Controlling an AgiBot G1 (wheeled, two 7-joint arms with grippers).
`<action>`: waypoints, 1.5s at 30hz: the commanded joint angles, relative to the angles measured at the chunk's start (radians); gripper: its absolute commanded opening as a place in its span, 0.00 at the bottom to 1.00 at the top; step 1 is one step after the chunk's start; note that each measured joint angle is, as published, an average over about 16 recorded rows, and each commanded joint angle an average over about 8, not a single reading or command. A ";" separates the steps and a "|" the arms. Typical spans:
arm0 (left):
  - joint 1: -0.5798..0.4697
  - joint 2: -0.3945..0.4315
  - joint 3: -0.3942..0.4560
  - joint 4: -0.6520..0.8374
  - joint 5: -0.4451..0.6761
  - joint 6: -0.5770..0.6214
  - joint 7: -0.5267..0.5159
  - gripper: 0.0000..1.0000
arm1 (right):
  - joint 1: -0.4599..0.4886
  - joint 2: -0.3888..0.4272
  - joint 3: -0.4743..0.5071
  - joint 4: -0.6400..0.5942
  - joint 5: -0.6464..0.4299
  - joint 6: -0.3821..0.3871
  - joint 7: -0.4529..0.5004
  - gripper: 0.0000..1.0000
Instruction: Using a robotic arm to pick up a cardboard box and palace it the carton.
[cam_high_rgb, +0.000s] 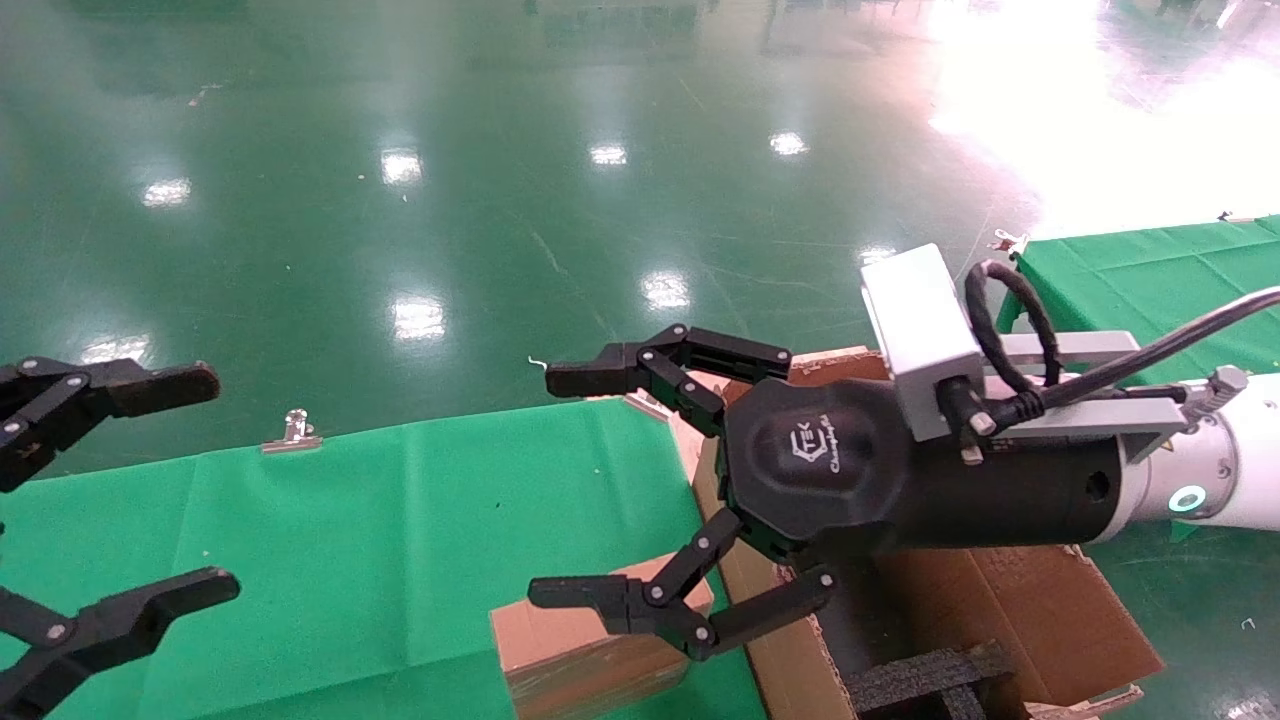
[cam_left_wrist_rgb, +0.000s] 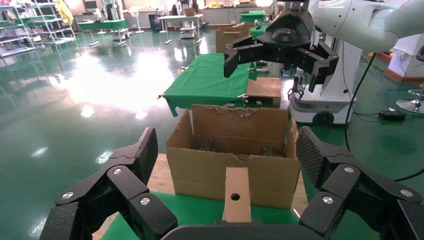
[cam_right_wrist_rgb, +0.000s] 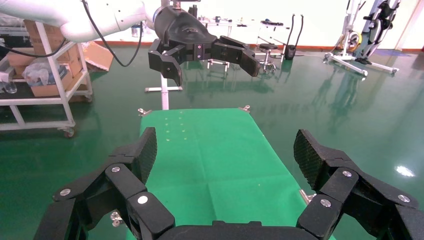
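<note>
- My right gripper (cam_high_rgb: 580, 490) hangs above the cardboard box (cam_high_rgb: 590, 655), fingers spread wide, holding nothing.
- I see that box on the green table (cam_high_rgb: 380, 520), just beside the carton (cam_high_rgb: 1000, 610).
- My left gripper (cam_high_rgb: 140, 490), wide open and empty, hovers over the table, well apart from the box.

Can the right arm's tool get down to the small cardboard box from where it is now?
Probably yes. The right tool hangs open above the cardboard box, which lies on the green table beside the carton, with nothing covering it.
</note>
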 joint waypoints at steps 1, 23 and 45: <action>0.000 0.000 0.000 0.000 0.000 0.000 0.000 1.00 | 0.000 0.000 0.000 0.000 0.000 0.000 0.000 1.00; 0.000 0.000 0.000 0.000 0.000 0.000 0.000 0.00 | 0.000 0.000 0.000 0.000 0.000 0.000 0.000 1.00; 0.000 0.000 0.000 0.000 0.000 0.000 0.000 0.00 | 0.255 -0.086 -0.236 -0.036 -0.459 -0.072 0.051 1.00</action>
